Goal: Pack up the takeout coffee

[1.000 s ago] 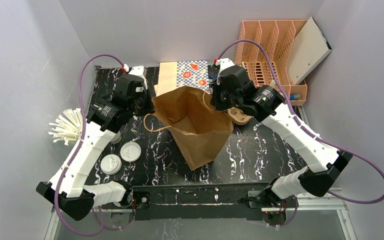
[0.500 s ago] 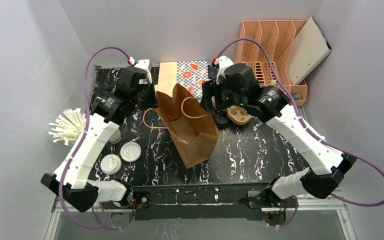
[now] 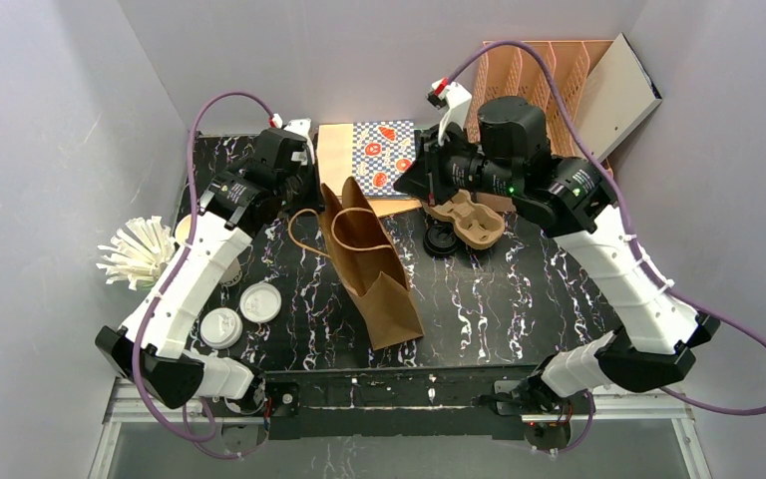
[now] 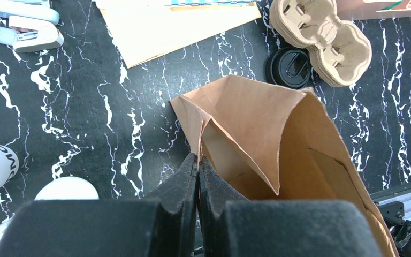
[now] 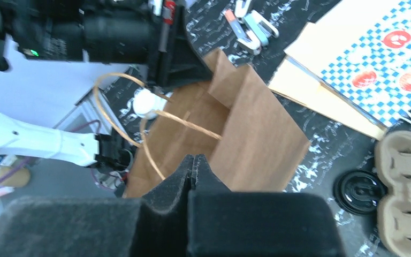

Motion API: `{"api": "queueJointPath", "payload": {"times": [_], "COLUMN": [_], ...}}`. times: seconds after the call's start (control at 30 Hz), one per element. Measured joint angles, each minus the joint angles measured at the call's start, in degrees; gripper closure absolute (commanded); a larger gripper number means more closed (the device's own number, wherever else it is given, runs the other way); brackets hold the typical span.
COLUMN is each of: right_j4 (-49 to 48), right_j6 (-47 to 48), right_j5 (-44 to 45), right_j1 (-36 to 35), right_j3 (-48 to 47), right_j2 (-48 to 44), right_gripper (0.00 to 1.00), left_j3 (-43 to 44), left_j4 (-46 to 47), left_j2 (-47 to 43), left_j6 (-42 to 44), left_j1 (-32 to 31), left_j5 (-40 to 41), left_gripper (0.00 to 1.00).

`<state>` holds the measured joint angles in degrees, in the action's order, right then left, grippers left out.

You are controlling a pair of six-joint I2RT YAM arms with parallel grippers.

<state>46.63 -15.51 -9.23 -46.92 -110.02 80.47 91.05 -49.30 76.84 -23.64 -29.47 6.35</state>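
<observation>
The left gripper (image 4: 198, 158) is pinched tight on the top edge of the tall brown paper bag with string handles (image 3: 371, 267). The bag stands on the black table with white swirly lines (image 3: 519, 299), and its mouth is partly open. The right gripper (image 5: 192, 159) is pinched tight too, but it holds nothing and sits near the bag's top, while the two round white lids (image 3: 259, 302) lie side by side on the table by the left arm, outside the bag.
</observation>
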Motion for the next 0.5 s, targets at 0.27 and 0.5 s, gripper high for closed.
{"api": "queueJointPath", "payload": {"times": [0.27,0.5], "right_j4": [0.5,2.5], "right_j6": [-1.7,-0.8], "right_j5": [2.7,11.3], "right_j1": [-10.6,-21.8], "right_j3": [-3.5,-3.5], "right_j2": [4.7,9.4], "right_gripper": [0.99,0.99], "left_j3": [0.0,0.7], "left_j4": [0.4,0.9], "left_j2": [0.0,0.0], "left_j6": [-2.4,-3.7], "left_j1": [0.0,0.0], "left_j5": [0.1,1.4], "left_gripper": [0.99,0.98]}}
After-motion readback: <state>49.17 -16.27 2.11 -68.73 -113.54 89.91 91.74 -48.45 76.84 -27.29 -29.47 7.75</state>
